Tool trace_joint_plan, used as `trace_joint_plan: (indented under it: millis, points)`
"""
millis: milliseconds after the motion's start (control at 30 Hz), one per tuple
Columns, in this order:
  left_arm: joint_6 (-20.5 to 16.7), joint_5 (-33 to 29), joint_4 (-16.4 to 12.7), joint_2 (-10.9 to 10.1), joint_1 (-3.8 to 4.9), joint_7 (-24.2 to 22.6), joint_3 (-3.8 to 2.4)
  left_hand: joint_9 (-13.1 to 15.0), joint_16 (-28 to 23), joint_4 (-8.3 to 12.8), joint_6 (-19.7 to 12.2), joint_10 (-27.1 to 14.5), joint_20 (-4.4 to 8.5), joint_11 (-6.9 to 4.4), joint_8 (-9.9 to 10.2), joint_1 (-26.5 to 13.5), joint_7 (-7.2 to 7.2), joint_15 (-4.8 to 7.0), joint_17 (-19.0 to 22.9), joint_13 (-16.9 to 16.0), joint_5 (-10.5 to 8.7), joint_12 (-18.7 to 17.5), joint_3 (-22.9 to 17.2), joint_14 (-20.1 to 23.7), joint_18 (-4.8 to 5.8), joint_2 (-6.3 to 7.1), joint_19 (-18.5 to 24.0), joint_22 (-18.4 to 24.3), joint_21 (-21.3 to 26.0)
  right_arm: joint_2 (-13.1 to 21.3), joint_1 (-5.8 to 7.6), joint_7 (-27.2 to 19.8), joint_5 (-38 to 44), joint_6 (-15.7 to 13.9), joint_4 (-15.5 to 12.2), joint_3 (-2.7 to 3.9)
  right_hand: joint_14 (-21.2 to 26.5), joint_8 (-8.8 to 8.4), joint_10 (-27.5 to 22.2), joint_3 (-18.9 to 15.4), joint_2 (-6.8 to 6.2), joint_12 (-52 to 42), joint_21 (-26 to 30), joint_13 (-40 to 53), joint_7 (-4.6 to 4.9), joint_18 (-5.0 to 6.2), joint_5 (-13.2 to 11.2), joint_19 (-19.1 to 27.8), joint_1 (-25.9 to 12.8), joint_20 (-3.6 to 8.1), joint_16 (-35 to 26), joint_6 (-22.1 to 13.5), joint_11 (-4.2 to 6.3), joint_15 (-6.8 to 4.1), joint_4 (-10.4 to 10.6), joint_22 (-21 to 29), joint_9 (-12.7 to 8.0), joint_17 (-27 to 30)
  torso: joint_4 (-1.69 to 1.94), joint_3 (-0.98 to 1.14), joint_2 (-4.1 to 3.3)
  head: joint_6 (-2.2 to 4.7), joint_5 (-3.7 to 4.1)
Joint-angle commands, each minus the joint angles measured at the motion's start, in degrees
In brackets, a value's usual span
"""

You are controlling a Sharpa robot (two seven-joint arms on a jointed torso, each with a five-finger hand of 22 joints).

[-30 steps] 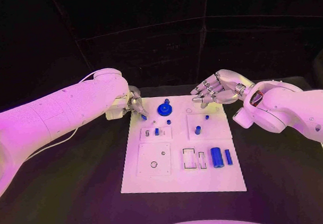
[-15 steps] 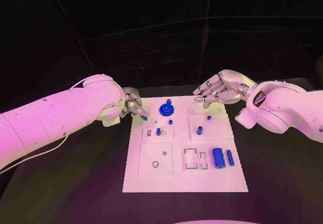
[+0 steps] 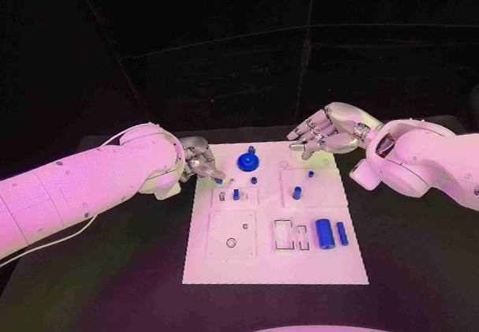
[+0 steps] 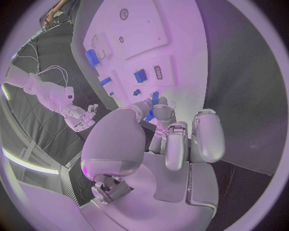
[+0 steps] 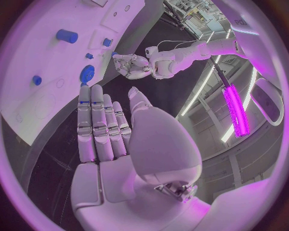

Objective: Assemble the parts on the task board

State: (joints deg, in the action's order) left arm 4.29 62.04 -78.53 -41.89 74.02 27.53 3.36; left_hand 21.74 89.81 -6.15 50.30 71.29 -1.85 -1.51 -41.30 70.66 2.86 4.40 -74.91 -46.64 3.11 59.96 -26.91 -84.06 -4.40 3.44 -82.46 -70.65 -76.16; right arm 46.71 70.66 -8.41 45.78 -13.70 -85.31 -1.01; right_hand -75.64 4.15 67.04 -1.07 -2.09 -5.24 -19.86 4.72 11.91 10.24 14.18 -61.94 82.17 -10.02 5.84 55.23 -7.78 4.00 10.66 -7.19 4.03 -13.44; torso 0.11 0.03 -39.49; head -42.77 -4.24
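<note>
The left hand (image 3: 202, 160) has shifted inward over the task board (image 3: 274, 264) far-left corner, pinching a small blue part (image 4: 154, 98). The right hand (image 3: 326, 132) stays released, fingers extended. No legible markings.

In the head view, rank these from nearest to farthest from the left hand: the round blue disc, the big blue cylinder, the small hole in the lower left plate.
From the left hand:
1. Round blue disc, at the board's far edge beside the hand.
2. Small hole, near left.
3. Big blue cylinder, near right.

White task board (image 3: 232, 262) on a black table (image 3: 93, 307); blue parts (image 3: 325, 233) lie on it, with white arms (image 3: 71, 190) and silver hands (image 3: 326, 134).
</note>
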Motion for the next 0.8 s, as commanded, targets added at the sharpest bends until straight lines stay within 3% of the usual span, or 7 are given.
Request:
trace_joint_plan:
  millis: [33, 300, 800]
  points:
    - [-2.6, -0.2, -0.7, -0.2, -0.43, -1.1, -0.03, 0.1, 0.2, 4.3, 0.1, 0.4, 0.25, 0.00, -0.2, 0.7, -0.29, 0.35, -15.1, -0.2, -0.21, 0.4, -3.8, -5.9, 0.29, 0.06, -0.4, -0.1, -0.4, 0.0, 0.11, -0.6, 0.0, 0.4, 0.0, 0.02, 0.3, -0.15, -0.4, -0.5, 0.47, 0.2, 0.2, 0.0, -0.02, 0.23, 0.3, -0.1, -0.3, -0.30, -0.2, -0.5, -0.06, 0.21, 0.0, 0.1, 0.0, 0.0, 0.08, -0.01, -0.07, -0.08, 0.02]
    - [-3.0, -0.2, -2.0, -0.6, -1.64, -0.3, -0.02, 0.1, 0.2, 4.3, 0.1, 0.5, 0.26, -0.02, -0.2, 0.8, -0.31, 0.37, -15.1, -0.3, -0.21, 0.5, -3.8, -5.9, 0.29, 0.04, -0.4, -0.1, -0.4, 0.0, 0.11, -0.6, 0.0, 0.4, 0.1, 0.02, 0.3, -0.15, -0.4, -0.5, 0.47, 0.2, 0.2, 0.0, -0.02, 0.23, 0.3, -0.1, -0.3, -0.30, -0.2, -0.5, -0.06, 0.21, 0.0, 0.1, 0.0, 0.0, 0.00, 0.02, -0.08, -0.27, -0.02]
    - [-0.1, -0.2, -3.1, -1.3, -2.31, 1.8, -0.01, 0.1, 0.2, 4.5, 0.2, 0.6, 0.30, -0.07, -0.3, 0.9, -0.35, 0.42, -15.1, -0.3, -0.21, 0.5, -4.0, -5.9, 0.28, 0.07, -0.4, -0.1, -0.4, -0.2, 0.10, -0.6, 0.0, 0.6, 0.2, 0.02, 0.3, -0.14, -0.4, -0.5, 0.55, 0.2, 0.2, 0.0, -0.01, 0.23, 0.3, -0.1, -0.3, -0.31, -0.2, -0.5, -0.07, 0.22, 0.0, 0.1, 0.0, 0.0, 0.01, -0.02, -0.12, -0.50, -0.16]
